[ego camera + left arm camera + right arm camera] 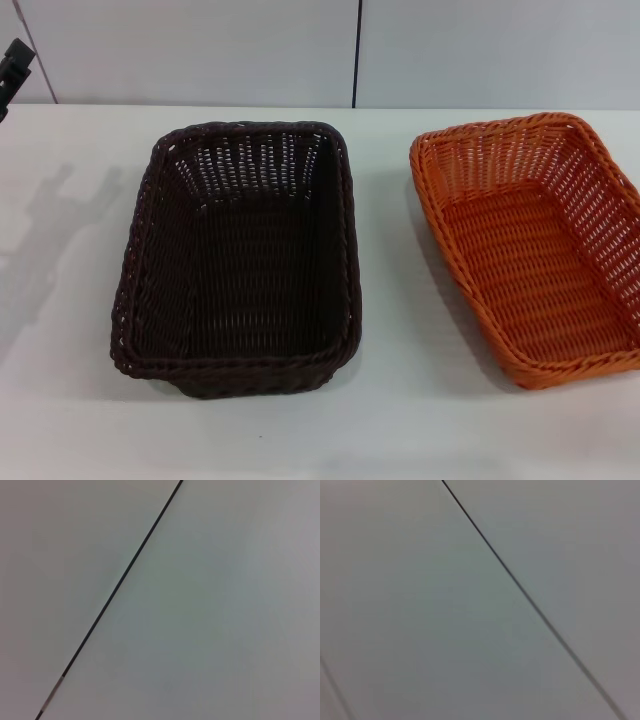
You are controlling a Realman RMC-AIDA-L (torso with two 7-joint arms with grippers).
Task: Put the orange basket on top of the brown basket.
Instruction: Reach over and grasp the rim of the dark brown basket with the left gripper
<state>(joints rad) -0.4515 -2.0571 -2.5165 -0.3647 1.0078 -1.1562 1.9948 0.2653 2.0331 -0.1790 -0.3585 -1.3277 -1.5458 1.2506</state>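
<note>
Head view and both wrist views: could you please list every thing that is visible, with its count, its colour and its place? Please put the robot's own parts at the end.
brown basket: one, very dark brown, upright on the table, centre-left, empty.
orange basket: one, bright orange, upright on the table, to the right of the brown basket and apart from it, empty.
table: one, white, under both baskets.
wall panels: pale grey, behind the table, with dark seams; both wrist views show only such panels.
left arm: one dark part at the upper left edge, the tip of the gripper.
right arm: not in view.

Two baskets on the table (pixel 400 430) — one orange basket (pixel 535 250), one brown basket (pixel 240 250) (both woven).
</note>
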